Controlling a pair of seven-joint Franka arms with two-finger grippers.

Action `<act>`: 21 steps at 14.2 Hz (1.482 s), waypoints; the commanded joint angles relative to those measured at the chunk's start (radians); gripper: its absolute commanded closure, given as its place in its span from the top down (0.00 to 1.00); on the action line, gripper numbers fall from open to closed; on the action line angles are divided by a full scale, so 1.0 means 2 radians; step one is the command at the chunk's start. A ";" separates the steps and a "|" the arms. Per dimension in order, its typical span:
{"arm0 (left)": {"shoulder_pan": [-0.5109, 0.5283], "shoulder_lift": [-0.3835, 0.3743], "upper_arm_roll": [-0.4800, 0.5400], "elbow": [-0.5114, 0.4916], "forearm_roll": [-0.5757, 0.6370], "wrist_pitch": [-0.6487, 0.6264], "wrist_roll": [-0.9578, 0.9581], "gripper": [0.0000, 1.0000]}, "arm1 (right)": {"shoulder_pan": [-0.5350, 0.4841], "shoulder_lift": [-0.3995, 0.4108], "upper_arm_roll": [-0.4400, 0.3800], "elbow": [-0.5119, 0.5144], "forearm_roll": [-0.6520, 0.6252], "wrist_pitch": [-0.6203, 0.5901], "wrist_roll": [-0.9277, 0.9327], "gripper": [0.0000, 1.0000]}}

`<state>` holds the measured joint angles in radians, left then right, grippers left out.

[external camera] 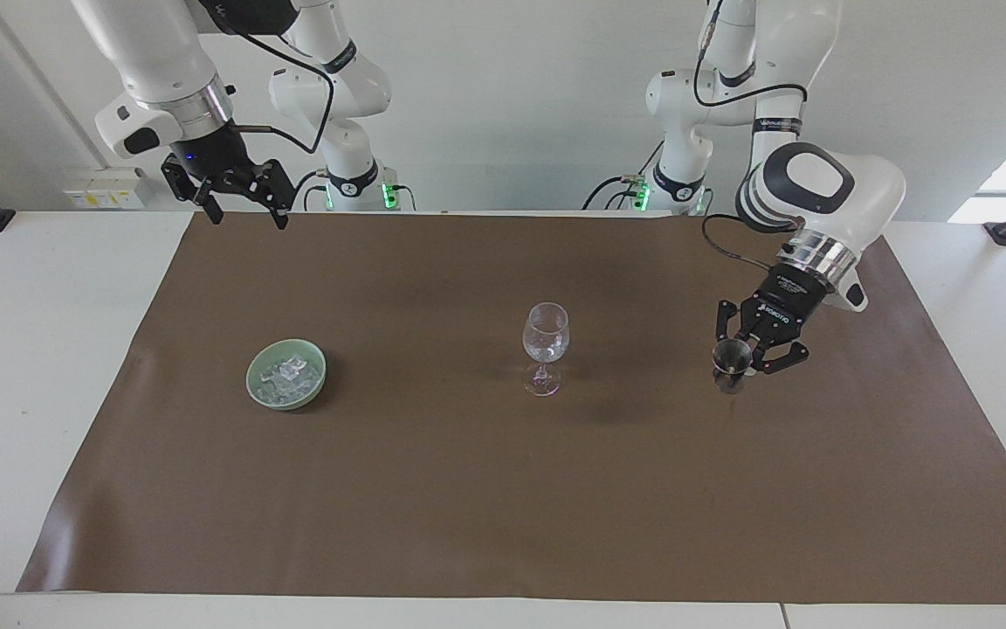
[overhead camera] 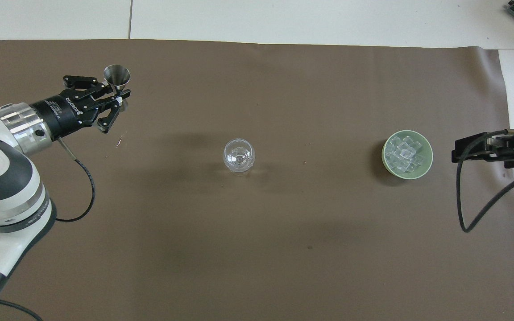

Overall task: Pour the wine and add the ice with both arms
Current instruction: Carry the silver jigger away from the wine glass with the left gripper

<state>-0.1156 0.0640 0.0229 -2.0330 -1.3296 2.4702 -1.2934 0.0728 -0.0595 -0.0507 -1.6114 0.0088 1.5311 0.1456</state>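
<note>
A clear stemmed wine glass (external camera: 545, 345) (overhead camera: 238, 155) stands mid-mat. No wine shows in any view. My left gripper (external camera: 735, 369) (overhead camera: 120, 95) is shut on a small metal jigger (external camera: 730, 354) (overhead camera: 117, 75), held upright well above the mat toward the left arm's end, well apart from the glass. The ice (external camera: 289, 373) (overhead camera: 402, 155) fills a pale green bowl (external camera: 251, 378) (overhead camera: 429, 156) toward the right arm's end. My right gripper (external camera: 241, 208) (overhead camera: 458, 151) waits open and empty, raised over the right arm's end of the mat.
A brown mat (external camera: 468, 507) (overhead camera: 261, 245) covers most of the white table (external camera: 31, 393). A black cable (overhead camera: 466, 209) hangs from the right arm beside the bowl.
</note>
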 commanded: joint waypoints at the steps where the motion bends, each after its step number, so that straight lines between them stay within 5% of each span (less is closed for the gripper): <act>1: 0.032 -0.003 -0.002 0.004 0.021 -0.050 -0.015 0.00 | -0.003 -0.005 0.002 -0.001 -0.004 -0.008 -0.013 1.00; 9: 0.091 0.030 -0.004 0.029 0.080 -0.157 0.010 0.00 | -0.003 -0.005 0.002 -0.001 -0.004 -0.008 -0.013 1.00; 21: 0.134 0.081 -0.003 -0.013 -0.031 -0.238 0.199 0.00 | -0.003 -0.005 0.002 -0.001 -0.004 -0.008 -0.014 1.00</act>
<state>0.1349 0.2262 0.0241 -2.0233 -1.3277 2.0209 -0.9324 0.0728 -0.0595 -0.0507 -1.6114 0.0088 1.5311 0.1456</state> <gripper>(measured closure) 0.793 0.000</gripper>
